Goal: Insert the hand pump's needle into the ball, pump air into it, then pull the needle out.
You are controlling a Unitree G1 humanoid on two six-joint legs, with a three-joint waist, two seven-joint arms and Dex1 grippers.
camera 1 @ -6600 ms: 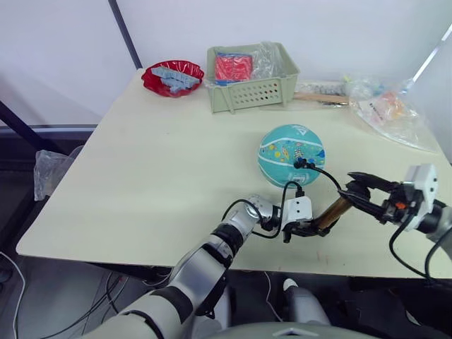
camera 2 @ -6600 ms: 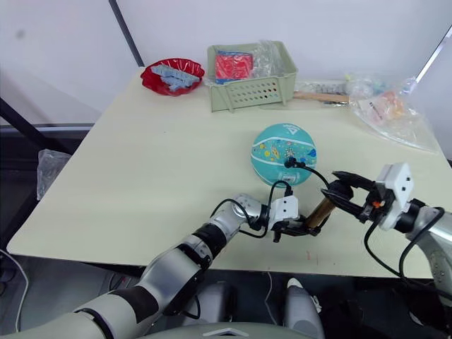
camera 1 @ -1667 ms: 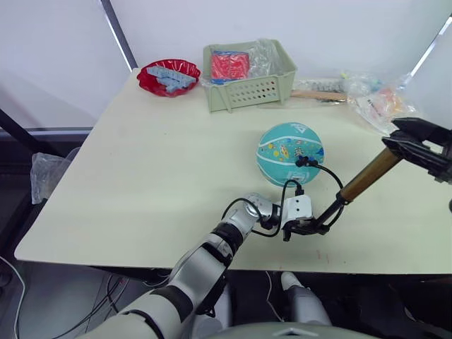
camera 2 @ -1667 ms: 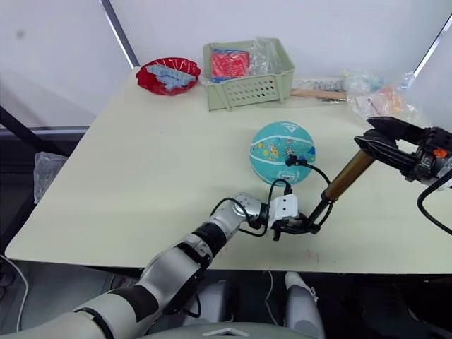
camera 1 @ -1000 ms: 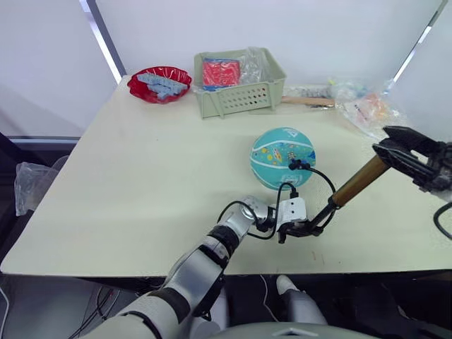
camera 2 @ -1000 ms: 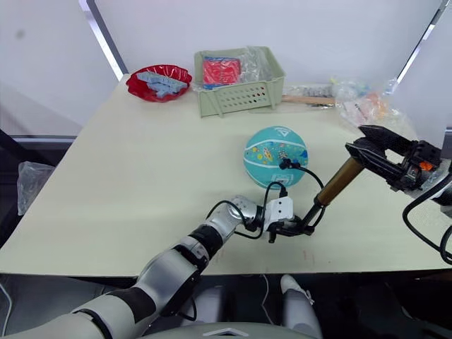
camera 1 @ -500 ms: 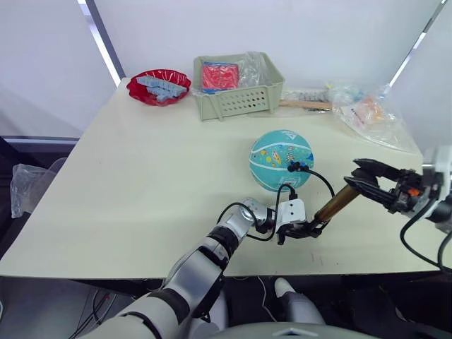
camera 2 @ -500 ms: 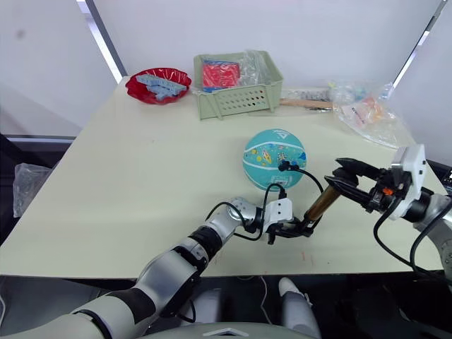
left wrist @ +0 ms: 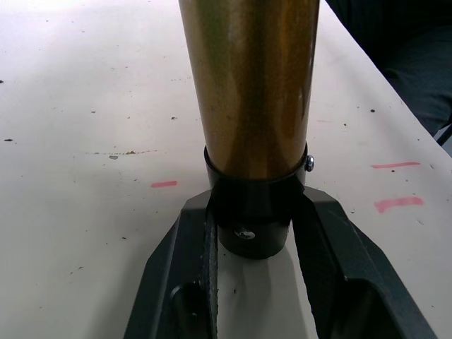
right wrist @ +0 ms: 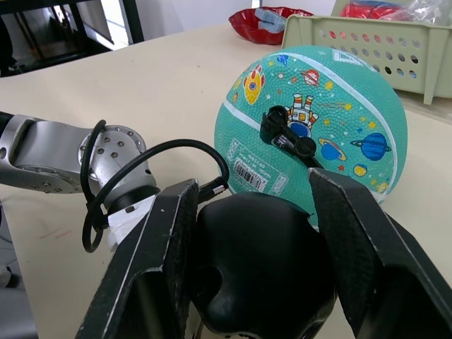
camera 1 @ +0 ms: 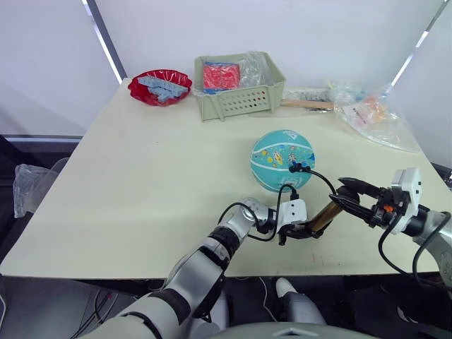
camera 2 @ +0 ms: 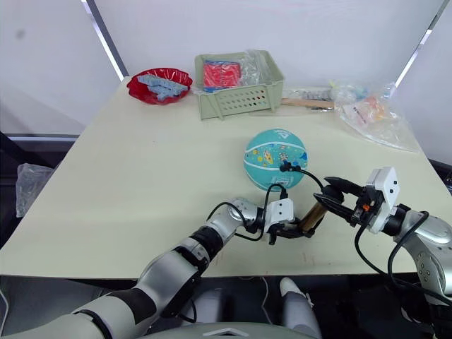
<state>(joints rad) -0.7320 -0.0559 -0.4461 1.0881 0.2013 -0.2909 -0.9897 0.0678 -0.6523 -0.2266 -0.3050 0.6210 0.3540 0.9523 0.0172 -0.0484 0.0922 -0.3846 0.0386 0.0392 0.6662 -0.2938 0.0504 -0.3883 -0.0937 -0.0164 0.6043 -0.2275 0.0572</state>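
The teal ball (camera 1: pixel 281 157) rests on the table's right half. A black fitting (right wrist: pixel 286 134) sits pressed against its surface; the needle itself is hidden inside. A thin black hose (camera 1: pixel 321 178) loops from there down to the hand pump (camera 1: pixel 323 215), which lies tilted just in front of the ball. My left gripper (camera 1: pixel 305 230) is shut on the pump's black base cap (left wrist: pixel 253 219), one finger (left wrist: pixel 191 275) on each side. My right gripper (camera 1: pixel 339 197) is shut on the black handle (right wrist: pixel 261 272), close to the bronze barrel (left wrist: pixel 247 85).
A green basket (camera 1: pixel 244 102) with red and blue packets stands at the back, a red bowl (camera 1: pixel 161 92) to its left. Clear plastic bags (camera 1: pixel 374 113) and a wooden stick (camera 1: pixel 307 104) lie at the back right. The table's front edge runs just below the pump.
My right gripper has pushed the handle down towards the base, so the pump is far shorter than a second ago. The left gripper and the ball have stayed in place.
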